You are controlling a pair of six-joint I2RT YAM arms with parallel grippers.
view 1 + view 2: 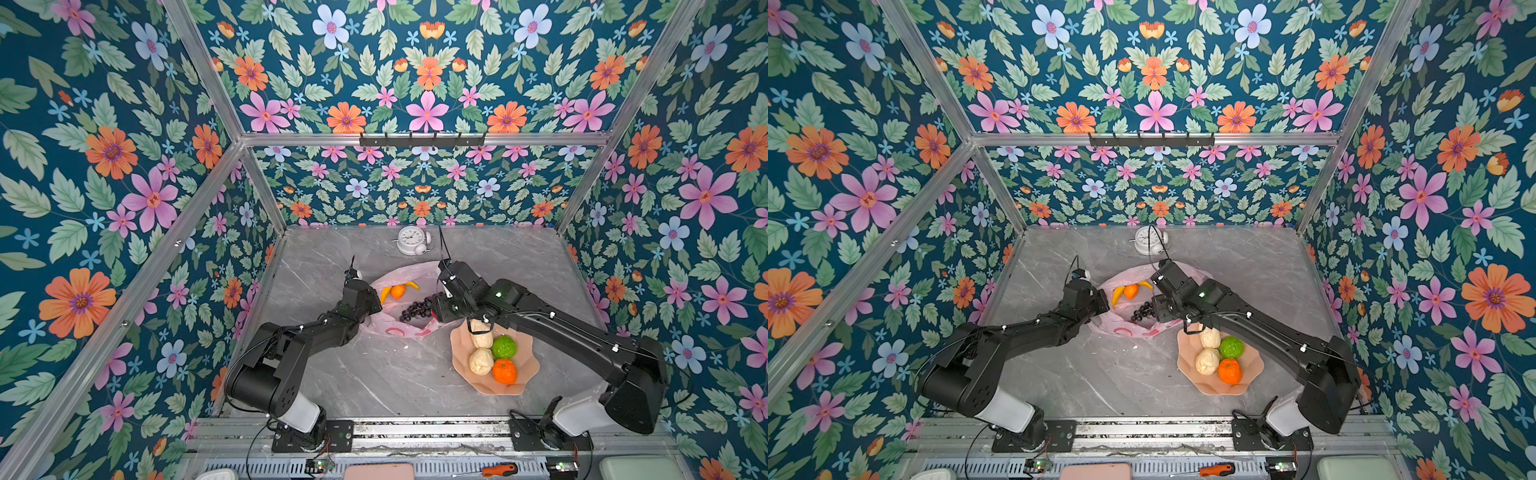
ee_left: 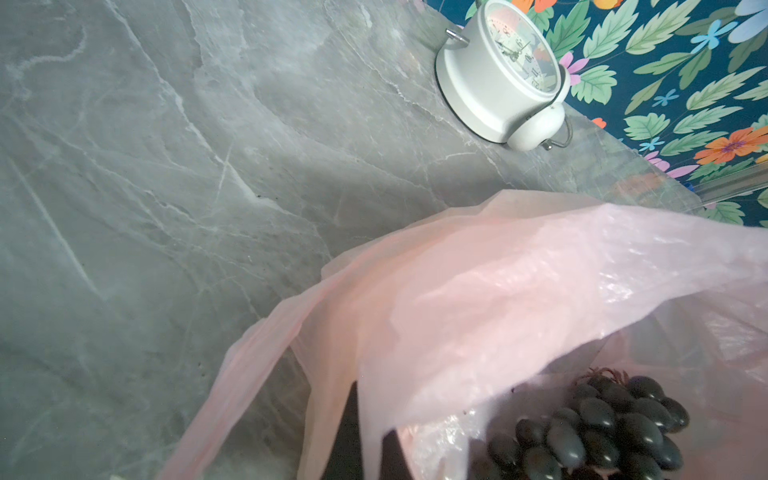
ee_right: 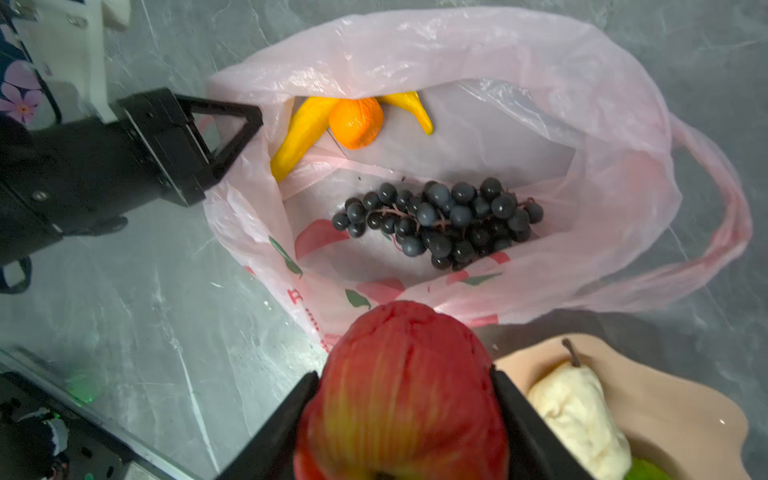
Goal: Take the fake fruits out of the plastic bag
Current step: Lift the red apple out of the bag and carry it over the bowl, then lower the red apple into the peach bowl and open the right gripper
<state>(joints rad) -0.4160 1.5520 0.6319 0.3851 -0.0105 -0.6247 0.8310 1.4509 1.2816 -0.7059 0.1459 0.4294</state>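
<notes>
Firmly, the right hand (image 3: 402,397) grips the red apple (image 3: 409,365) above the plastic bag (image 3: 615,137).

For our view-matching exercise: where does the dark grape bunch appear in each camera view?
Top view: grape bunch mid-picture, inside the pink plastic bag.
Top view: likewise, inside the bag.
Left wrist: near a corner, under the bag's raised rim.
Right wrist: mid-picture, on the bag's floor.
Shared landmark: the bag.

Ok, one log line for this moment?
left end effector: shut on plastic bag rim | right end effector: shut on red apple | in bag: banana, orange, grapes | dish: four fruits
</notes>
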